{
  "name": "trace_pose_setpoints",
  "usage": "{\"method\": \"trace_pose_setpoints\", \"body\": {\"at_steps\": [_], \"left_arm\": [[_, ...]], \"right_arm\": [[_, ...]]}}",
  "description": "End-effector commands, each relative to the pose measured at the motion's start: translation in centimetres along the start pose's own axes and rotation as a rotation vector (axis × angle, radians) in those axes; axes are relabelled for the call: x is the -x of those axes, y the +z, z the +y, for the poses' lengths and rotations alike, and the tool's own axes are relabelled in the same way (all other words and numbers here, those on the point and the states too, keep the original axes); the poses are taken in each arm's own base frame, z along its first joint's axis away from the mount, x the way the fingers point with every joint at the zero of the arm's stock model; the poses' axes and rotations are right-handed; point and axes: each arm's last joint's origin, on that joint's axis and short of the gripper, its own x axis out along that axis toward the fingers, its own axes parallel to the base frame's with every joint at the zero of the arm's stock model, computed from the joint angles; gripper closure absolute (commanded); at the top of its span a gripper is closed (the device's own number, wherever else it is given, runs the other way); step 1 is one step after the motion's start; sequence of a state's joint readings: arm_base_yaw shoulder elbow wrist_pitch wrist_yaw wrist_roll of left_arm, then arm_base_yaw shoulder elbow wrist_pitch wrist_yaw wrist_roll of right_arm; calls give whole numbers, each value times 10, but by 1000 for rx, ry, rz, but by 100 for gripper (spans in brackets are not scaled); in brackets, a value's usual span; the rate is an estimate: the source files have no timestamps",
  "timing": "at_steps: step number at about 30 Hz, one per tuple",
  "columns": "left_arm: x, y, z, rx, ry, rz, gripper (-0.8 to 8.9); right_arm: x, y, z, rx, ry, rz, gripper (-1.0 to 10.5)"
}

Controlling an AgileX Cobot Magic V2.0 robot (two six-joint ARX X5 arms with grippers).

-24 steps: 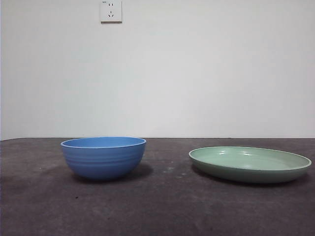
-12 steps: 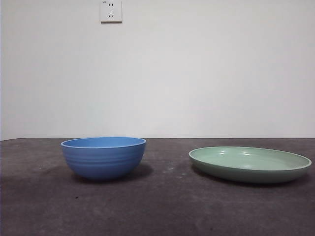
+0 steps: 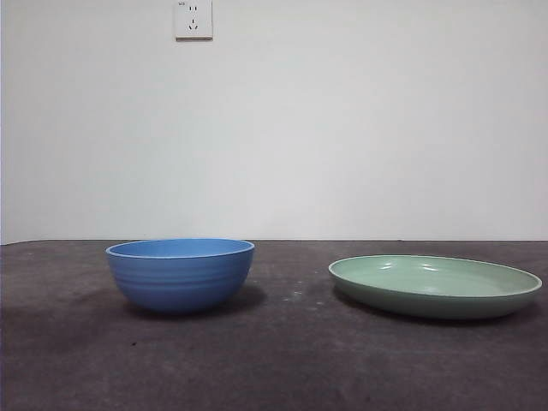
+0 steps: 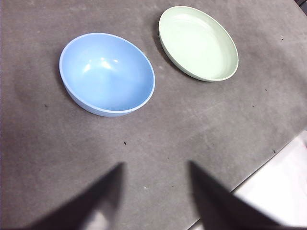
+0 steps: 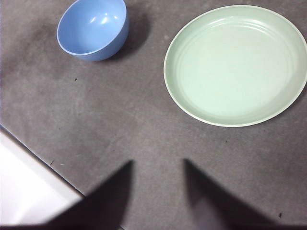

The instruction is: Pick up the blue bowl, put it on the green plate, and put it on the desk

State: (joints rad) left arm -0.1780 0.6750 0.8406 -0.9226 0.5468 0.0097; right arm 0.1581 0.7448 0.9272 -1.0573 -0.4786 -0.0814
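The blue bowl [image 3: 181,274] stands upright and empty on the desk [image 3: 282,360], left of centre. The green plate [image 3: 435,285] lies flat to its right, apart from it and empty. Both arms are out of the front view. In the left wrist view my left gripper [image 4: 156,184] hovers open above bare desk, short of the bowl [image 4: 107,73] and the plate [image 4: 198,42]. In the right wrist view my right gripper [image 5: 157,184] hangs open over bare desk, nearer the plate [image 5: 236,64] than the bowl [image 5: 93,28]. Neither gripper holds anything.
A white wall with a power socket [image 3: 193,19] rises behind the desk. The desk's edge [image 4: 268,160] runs close to the left gripper, and another stretch of edge [image 5: 41,163] lies beside the right gripper.
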Motion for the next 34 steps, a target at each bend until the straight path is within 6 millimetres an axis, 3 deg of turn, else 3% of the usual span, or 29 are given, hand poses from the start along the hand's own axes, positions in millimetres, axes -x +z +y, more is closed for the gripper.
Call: {"method": "trace_pose_setpoints", "body": {"at_steps": [1,16,25,34], "left_arm": [[2,5,-2,-17,-5,-19,387],[-11,17,6,21,-6,-4,375],[-31,57,13,30,74,44,376],[-81,98,26,25,188,170,377]], "right_arm": [[3,5,2,10,4,-21,583],[3,5,2,-2,4,-25,583],[3,5,2,-2,3,-25,583],[3,5,1,-2,0,-25,583]]}}
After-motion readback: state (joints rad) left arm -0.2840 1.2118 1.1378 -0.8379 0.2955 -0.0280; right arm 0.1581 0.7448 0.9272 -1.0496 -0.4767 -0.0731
